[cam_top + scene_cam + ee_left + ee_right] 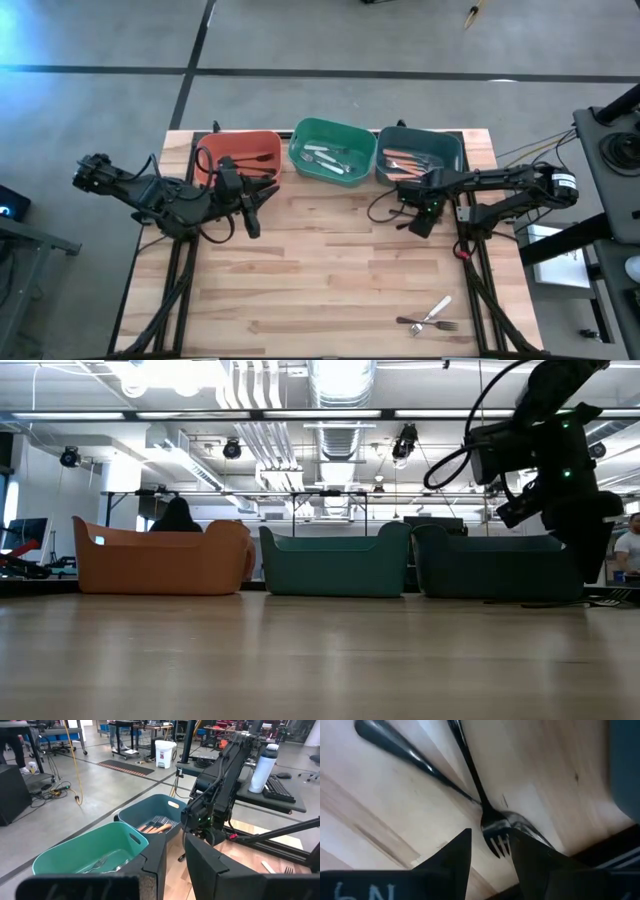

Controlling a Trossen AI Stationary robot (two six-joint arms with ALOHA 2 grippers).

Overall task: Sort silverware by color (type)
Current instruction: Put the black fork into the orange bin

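Two black forks [470,775] [405,750] lie crossed on the wooden table in front of the teal bin [420,155]. My right gripper [490,837] points down over them, open. Its fingers stand on either side of one fork's tines [497,845]; I cannot tell whether they touch. In the high view this gripper [422,222] is right of the table's middle. My left gripper [255,205] hangs raised in front of the orange bin [240,155], with a narrow gap between its fingers [175,855] and nothing in it.
The orange bin holds a black fork [255,158], the green bin [330,150] white forks, the teal bin orange forks [405,158]. A white fork [437,308] and a black fork [425,323] lie near the front right edge. Cables trail beside the right arm.
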